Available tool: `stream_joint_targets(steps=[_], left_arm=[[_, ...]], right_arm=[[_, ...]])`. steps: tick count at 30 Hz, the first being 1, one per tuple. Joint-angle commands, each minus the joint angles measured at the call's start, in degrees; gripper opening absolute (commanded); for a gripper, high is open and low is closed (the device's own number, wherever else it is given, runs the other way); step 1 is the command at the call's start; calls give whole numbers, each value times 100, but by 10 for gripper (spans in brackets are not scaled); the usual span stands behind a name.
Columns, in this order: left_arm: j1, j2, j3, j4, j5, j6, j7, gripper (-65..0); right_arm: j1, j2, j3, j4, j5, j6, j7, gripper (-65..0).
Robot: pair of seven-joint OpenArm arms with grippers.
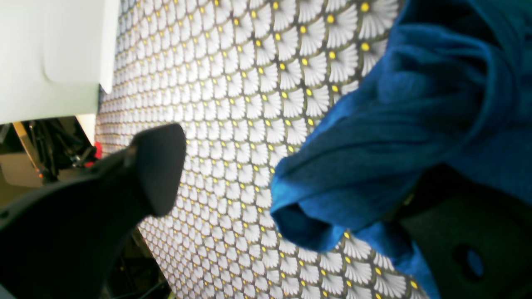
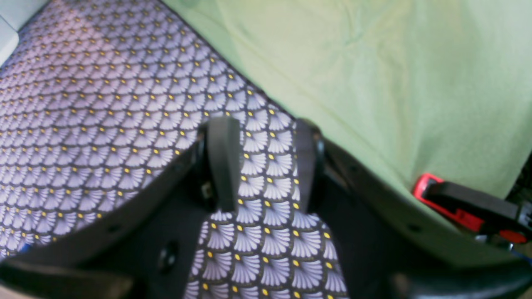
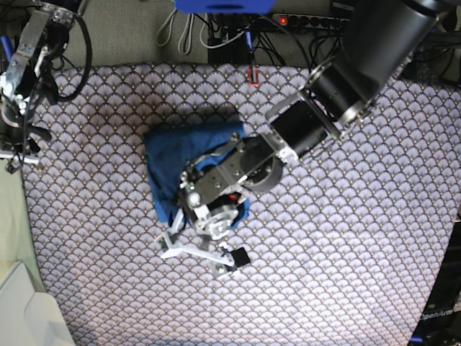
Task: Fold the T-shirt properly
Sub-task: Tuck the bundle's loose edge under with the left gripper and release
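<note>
Blue knit long-sleeved T-shirt bunched on the scallop-patterned desk cloth — left end effector spread wide, gripping nothing; right end effector part-open, empty.

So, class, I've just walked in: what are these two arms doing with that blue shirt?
The left gripper hangs open over the near edge of the folded T-shirt; a bunched fold lies against one finger but isn't pinched. The shirt sits as a compact bundle on the tablecloth. The right gripper is parked at the table's edge, jaws apart, holding nothing.
</note>
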Motion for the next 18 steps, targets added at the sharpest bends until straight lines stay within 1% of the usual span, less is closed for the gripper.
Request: stream_joint_targets(steps=[1,6,8,18], left_arm=[[-175,47,-20,26,125,31,-42,-40],[-166,56,-55,-212,538,31,204,-40],[-166,56,-55,-212,626,31,222,-40],[-149,56,-64,-300,609,13,204,-37]], right_arm=[[24,67,24,90,-41,45,138,-417],[24,67,24,90,-41,45,138,-417],[24,58,24,90,-41,45,138,-417],[24,50,16,90,-41,45,138,-417]])
